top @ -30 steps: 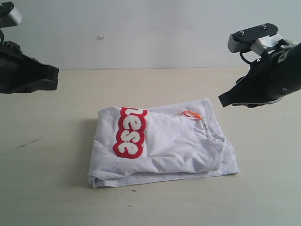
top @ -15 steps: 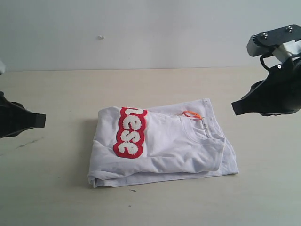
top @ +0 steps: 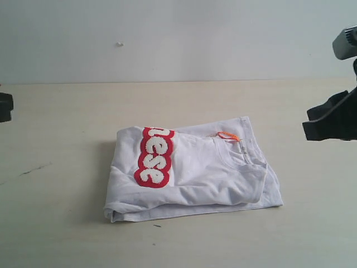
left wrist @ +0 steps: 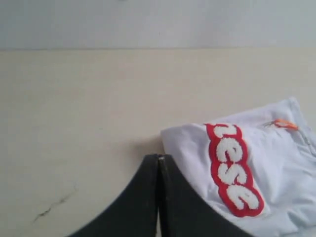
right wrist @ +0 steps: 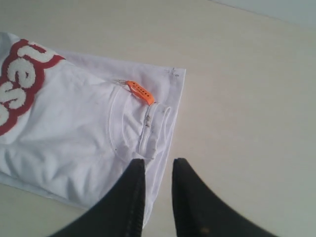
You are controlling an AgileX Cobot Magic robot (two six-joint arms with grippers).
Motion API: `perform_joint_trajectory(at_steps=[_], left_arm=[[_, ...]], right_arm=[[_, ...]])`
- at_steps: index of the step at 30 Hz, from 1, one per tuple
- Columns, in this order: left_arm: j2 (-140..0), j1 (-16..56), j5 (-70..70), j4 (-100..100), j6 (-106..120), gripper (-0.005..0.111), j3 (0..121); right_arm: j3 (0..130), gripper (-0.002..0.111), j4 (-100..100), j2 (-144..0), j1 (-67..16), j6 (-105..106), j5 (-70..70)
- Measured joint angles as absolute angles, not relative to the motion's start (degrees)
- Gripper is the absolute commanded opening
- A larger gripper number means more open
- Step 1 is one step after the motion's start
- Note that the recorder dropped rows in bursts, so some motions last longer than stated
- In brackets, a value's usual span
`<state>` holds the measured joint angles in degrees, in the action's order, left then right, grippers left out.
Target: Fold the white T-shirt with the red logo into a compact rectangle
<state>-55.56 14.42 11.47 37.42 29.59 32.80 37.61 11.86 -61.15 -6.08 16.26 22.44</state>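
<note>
All white T-shirt (top: 212, 173) edges lie amid open table (top: 61, 234).

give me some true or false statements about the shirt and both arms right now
The white T-shirt lies folded on the table. True.
The right fingers grip the collar. False: they stand slightly apart, empty, clear of the shirt.
The red logo faces up, partly showing. True.
The orange tag is tucked out of sight. False: it shows beside the collar.
The left fingers are shut and empty. True.
</note>
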Motion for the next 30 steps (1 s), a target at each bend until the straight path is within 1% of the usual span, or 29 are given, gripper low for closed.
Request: perform_joint_trajectory(at_steps=[10, 20, 25, 30], left_arm=[[-46.8, 14.4, 13.7, 37.4, 29.6, 0.0, 31.6], [-45.6, 14.4, 15.6, 37.4, 29.6, 0.0, 30.7], [-45.9, 14.4, 15.5, 37.4, 29.6, 0.0, 30.7], [-47.8, 14.4, 14.0, 37.4, 29.6, 0.0, 30.7]], right_arm=[[37.6, 0.022, 12.0, -53.2, -6.1, 15.2, 24.7], [37.3, 0.022, 13.7, -52.7, -6.1, 15.2, 27.2], [36.8, 0.022, 14.2, -58.5, -6.1, 15.2, 24.4], [36.9, 0.022, 19.2, -73.0, -6.1, 17.6, 20.4]])
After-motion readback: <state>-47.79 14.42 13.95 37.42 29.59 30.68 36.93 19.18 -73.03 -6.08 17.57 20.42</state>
